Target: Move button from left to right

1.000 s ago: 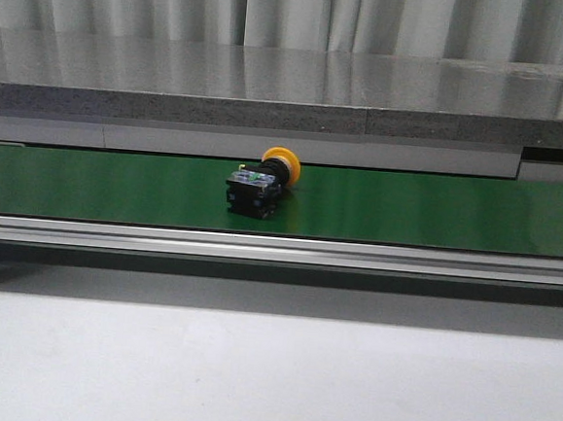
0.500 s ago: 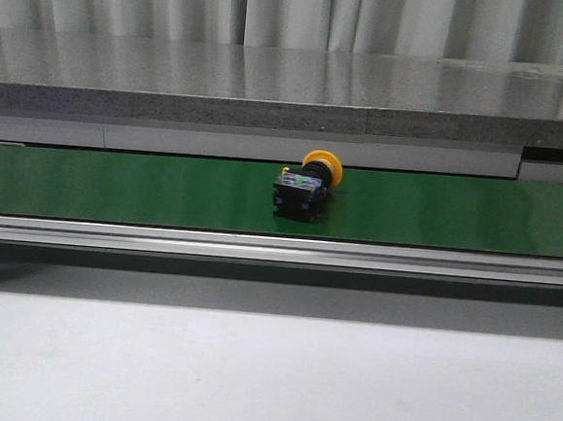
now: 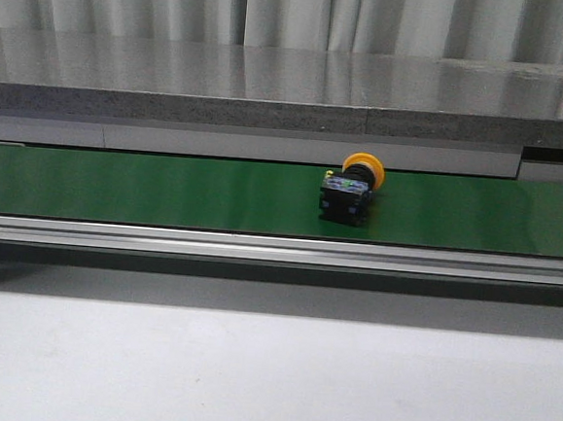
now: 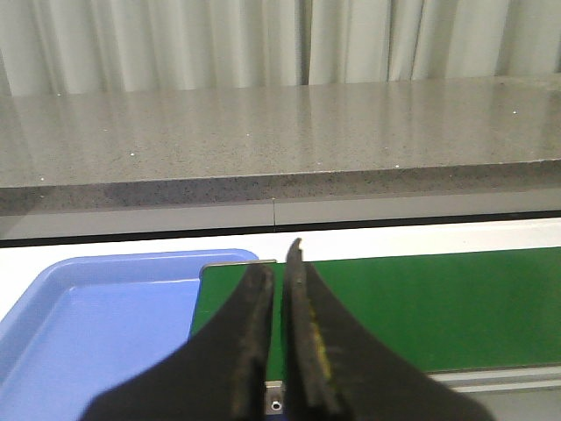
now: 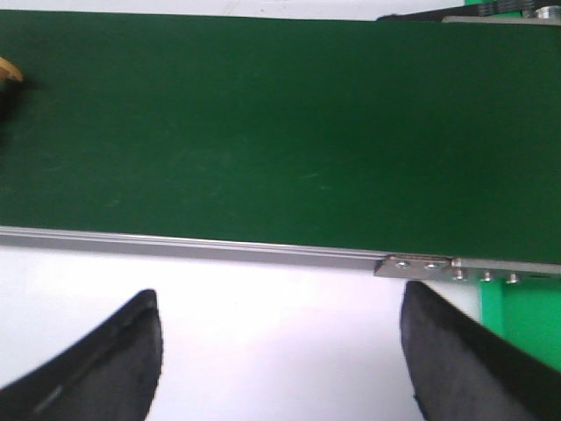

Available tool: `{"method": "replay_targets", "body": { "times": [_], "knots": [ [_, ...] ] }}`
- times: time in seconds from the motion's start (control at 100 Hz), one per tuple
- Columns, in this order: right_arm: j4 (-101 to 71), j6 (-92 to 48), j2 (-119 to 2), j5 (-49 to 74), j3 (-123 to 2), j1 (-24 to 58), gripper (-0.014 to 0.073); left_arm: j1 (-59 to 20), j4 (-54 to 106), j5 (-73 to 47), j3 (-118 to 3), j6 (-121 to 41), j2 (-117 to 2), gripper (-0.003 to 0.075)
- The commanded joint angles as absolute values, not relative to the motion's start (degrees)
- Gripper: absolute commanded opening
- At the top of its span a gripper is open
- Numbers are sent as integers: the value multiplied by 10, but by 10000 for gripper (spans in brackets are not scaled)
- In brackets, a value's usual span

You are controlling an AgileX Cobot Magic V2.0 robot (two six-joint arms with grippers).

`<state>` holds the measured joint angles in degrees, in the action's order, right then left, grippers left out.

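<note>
Left claw: black two-fingered gripper (image 4: 280, 263) seen at bottom centre of the left wrist picture, fingers pressed almost together with only a thin slit between them, nothing pinched.
Right claw: black gripper (image 5: 280, 355) at the bottom of the right wrist picture, its two fingers (image 5: 114, 360) spread wide to the lower left and lower right corners, empty, over the pale surface just below the belt rail.
Task object: small push-button switch with round yellow-orange head and black blocky body (image 3: 349, 189), lying on its side on the long green conveyor belt (image 3: 118, 186), right of centre in the front picture, head toward the upper right, body toward the camera; pale terminals visible on top of the body. Only a sliver of orange at the upper left edge of the right wrist picture (image 5: 9, 68).
Belt: flat dark green strip across the middle of the front picture, edged below by a silver metal rail (image 3: 259, 246); same rail with screw heads in the right wrist picture (image 5: 219, 247).
Tray: shallow light-blue plastic tray (image 4: 79, 324) at the lower left of the left wrist picture, just beside the belt's end.
Backdrop: grey speckled stone-look shelf (image 3: 291, 85) above the belt, pale pleated curtain (image 3: 278, 10) behind it.
Foreground: plain white tabletop (image 3: 268, 375), lower half of the front picture.
</note>
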<state>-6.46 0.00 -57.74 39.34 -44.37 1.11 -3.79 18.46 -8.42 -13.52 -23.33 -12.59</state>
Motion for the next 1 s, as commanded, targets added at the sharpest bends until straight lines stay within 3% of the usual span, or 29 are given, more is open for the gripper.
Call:
{"method": "replay_targets", "body": {
  "times": [0.0, 0.25, 0.68, 0.99],
  "knots": [
    [-97, 0, -572, 360, -464, 10, 549, -43, 190, -38, -151, -234, -131, 5],
    [-148, 0, -607, 352, -479, 16, 549, -43, 190, -38, -151, -234, -131, 5],
    [-150, 0, -769, 303, -567, 122, 549, -43, 190, -38, -151, -234, -131, 5],
    [-150, 0, -868, 298, -634, 130, 549, -43, 190, -38, -151, -234, -131, 5]
  ]
}}
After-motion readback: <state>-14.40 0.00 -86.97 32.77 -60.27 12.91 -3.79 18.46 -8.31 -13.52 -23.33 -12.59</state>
